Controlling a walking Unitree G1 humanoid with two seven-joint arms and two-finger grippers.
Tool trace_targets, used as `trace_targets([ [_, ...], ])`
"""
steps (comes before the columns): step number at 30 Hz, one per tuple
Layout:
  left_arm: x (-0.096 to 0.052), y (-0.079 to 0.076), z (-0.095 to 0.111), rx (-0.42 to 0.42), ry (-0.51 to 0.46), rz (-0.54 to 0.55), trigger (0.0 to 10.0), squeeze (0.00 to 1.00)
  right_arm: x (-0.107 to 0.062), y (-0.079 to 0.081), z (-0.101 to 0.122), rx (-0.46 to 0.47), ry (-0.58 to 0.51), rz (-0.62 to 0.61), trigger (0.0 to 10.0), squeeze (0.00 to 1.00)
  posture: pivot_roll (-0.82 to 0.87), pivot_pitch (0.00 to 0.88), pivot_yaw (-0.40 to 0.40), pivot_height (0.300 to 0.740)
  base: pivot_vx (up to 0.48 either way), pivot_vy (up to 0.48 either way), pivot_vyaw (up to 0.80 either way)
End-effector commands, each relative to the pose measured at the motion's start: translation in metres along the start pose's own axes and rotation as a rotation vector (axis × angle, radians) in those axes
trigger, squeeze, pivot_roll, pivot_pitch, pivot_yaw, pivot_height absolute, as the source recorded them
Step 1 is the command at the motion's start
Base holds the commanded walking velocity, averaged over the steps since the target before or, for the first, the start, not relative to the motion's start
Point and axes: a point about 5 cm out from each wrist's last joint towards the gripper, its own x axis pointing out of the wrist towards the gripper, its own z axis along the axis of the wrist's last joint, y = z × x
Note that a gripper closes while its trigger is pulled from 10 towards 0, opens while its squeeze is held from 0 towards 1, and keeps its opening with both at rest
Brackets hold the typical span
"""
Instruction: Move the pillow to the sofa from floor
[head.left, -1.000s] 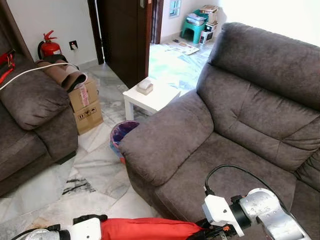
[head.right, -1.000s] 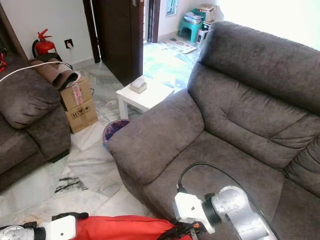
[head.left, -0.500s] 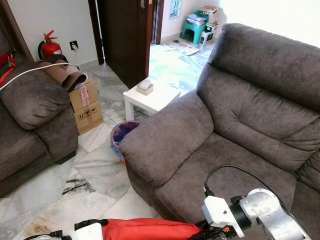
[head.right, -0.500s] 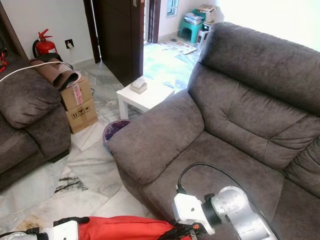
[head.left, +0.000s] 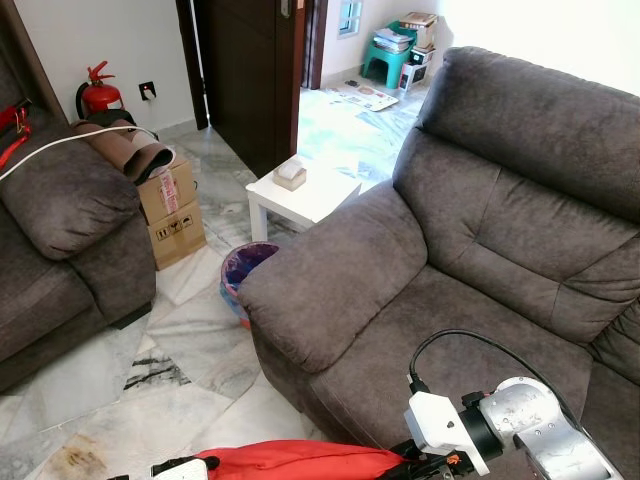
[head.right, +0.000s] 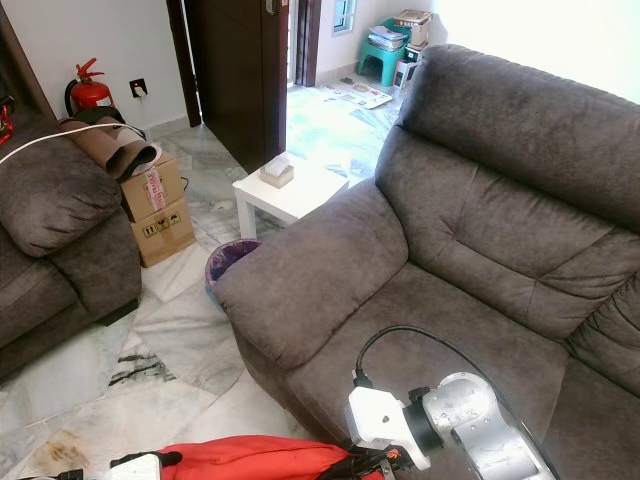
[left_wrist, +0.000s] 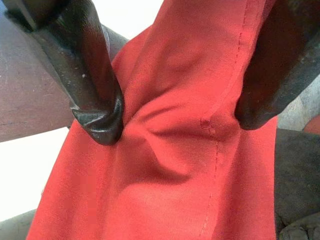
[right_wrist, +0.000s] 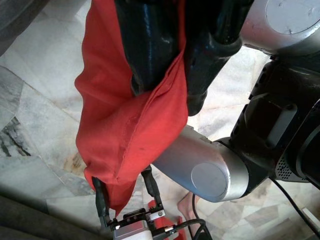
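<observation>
No text, brand or number can be read anywhere in the pictures. The lower cardboard box by the dark sofa carries small black handling symbols on its side, too small to make out, and the upper box bears a strip of printed tape whose marks are likewise illegible.
</observation>
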Motion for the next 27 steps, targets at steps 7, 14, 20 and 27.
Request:
trace_targets([
  [7, -0.0006, -0.0125, -0.0109, -0.022, 0.057, -0.068, 0.0, 0.0, -0.0025, -0.0041, 0.0205, -0.098, -0.065, -0.004, 10.0, 0.0, 0.14, 0.064, -0.088, 0.74, 0.0, 0.0, 0.0],
  [14, -0.0026, -0.0157, -0.0154, -0.001, 0.1, -0.106, 0.0, 0.0, 0.0016, -0.0032, 0.0164, -0.095, -0.047, -0.003, 10.0, 0.0, 0.14, 0.053, -0.083, 0.74, 0.0, 0.0, 0.0],
  [20, -0.0027, -0.0172, -0.0152, -0.011, 0.096, -0.114, 0.0, 0.0, 0.004, -0.0016, 0.0165, -0.089, -0.061, 0.0, 10.0, 0.0, 0.14, 0.052, -0.08, 0.74, 0.0, 0.0, 0.0],
  [27, -0.0027, -0.0153, -0.0142, -0.014, 0.097, -0.121, 0.0, 0.0, 0.0052, -0.0028, 0.0164, -0.093, -0.058, -0.005, 10.0, 0.0, 0.15, 0.048, -0.075, 0.74, 0.0, 0.0, 0.0],
])
